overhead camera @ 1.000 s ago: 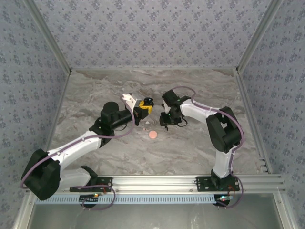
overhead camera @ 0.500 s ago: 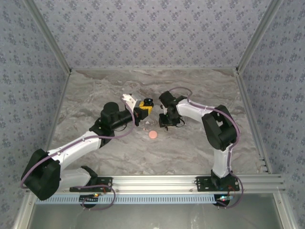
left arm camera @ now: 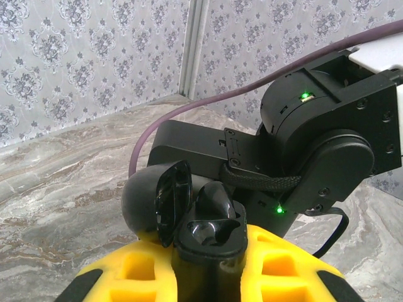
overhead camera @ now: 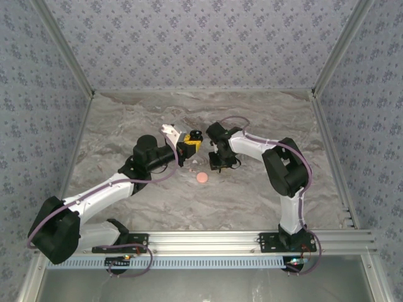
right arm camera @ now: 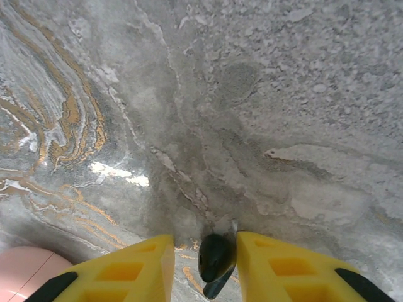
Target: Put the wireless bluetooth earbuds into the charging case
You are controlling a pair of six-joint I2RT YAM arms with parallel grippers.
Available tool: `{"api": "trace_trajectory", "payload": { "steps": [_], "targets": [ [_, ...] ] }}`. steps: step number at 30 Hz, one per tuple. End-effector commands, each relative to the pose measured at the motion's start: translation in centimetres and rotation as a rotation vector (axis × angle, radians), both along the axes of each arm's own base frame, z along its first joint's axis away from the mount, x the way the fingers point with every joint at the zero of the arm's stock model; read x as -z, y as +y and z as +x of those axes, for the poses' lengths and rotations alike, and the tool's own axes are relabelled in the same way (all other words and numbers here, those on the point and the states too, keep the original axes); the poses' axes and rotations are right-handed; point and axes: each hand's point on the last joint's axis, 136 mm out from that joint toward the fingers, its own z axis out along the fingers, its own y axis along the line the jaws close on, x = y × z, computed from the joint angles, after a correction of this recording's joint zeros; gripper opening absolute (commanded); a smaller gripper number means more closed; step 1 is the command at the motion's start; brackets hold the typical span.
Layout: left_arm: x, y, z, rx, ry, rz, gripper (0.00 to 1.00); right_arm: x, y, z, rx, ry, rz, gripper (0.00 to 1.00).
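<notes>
Eyes on the earbud [right arm camera: 216,257]: it sits in the narrow gap between the yellow fingers of your right gripper [right arm camera: 204,242], snug against one finger, and it reads as loose rather than pinched. It hangs low over the marble table [right arm camera: 252,94], tip pointing down, which suits dropping it into a socket.

Just to its side waits the charging case [left arm camera: 211,236], clamped tight in your left gripper [left arm camera: 208,267] and held upright with the lid [left arm camera: 171,200] swung open, so the wells face up for you. A rounded black shape [left arm camera: 217,200] sits in the case; whether it's the other earbud, you can't tell.

From above, your two grippers stand close together mid-table, with a pink disc [overhead camera: 201,178] lying just in front of them. It's no part of this job.
</notes>
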Motion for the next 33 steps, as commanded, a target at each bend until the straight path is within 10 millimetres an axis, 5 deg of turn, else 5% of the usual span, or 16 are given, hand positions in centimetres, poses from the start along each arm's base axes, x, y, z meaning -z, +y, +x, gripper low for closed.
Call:
{"api": "trace_trajectory", "payload": {
  "steps": [1,11,22,33],
  "targets": [
    [-2.0,0.1,-0.1,-0.003,-0.058,-0.035,0.14,0.9,-0.6,-0.2,0.015,0.024,-0.066,0.32],
    [-2.0,0.1,-0.1,-0.004,-0.060,-0.034,0.14,2.0,-1.1,-0.2,0.012,0.030,-0.109,0.24],
    [-2.1,0.1,-0.1,-0.003,-0.058,-0.034,0.14,0.1,-1.5,0.8,-0.184,-0.056,-0.115,0.19],
    [-2.0,0.2,-0.1,-0.006,-0.059,-0.034,0.14,0.0,-3.4,0.6,-0.348,0.001,-0.133,0.28]
  ]
}}
